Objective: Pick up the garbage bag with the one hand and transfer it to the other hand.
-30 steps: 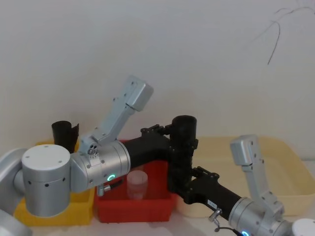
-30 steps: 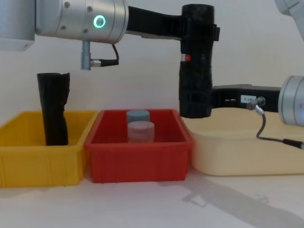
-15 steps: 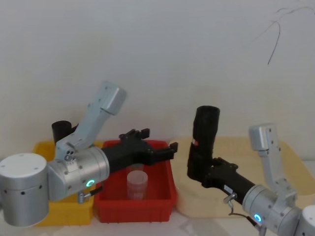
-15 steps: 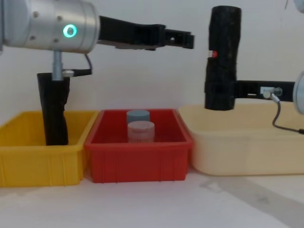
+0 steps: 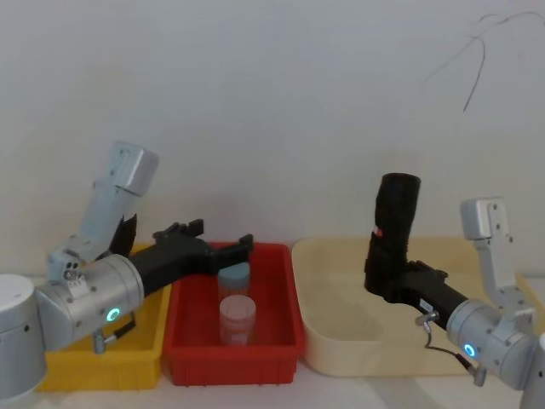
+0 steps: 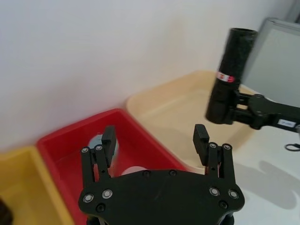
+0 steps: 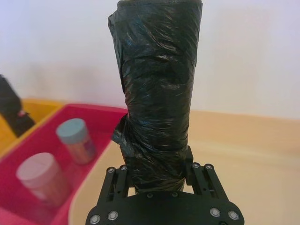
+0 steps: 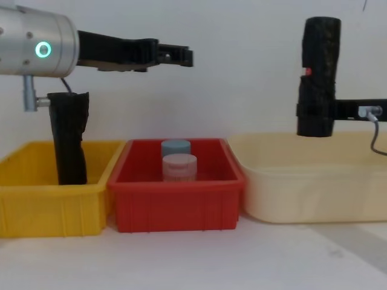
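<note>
The garbage bag (image 8: pixel 319 72) stands upright in the air above the beige tub (image 8: pixel 302 193), well clear of its rim and apart from everything else. The right end effector (image 7: pixel 156 161), on the arm with the blue ring, holds it: the two fingers are pressed against the lower part of the roll, one on each side, and most of the roll rises free above them. The left end effector (image 6: pixel 155 137), on the arm with the green ring, hangs over the red bin (image 8: pixel 175 205) with its fingers wide apart and nothing between them. By this, the bag seems to be already in the receiving hand. The roll is made of thin wrinkled plastic film, so it is probably light and a little soft; it may give under pressure, and the glossy surface may slip. Because the hold is low and the roll is tall, it could lean. A place closer to the small red mark (image 8: pixel 307 71) would likely be steadier. In the red bin stand two jars (image 8: pixel 179 166), and a second black roll (image 8: pixel 69 145) stands in the yellow bin (image 8: pixel 48 208) on the tabletop (image 8: pixel 193 260).
</note>
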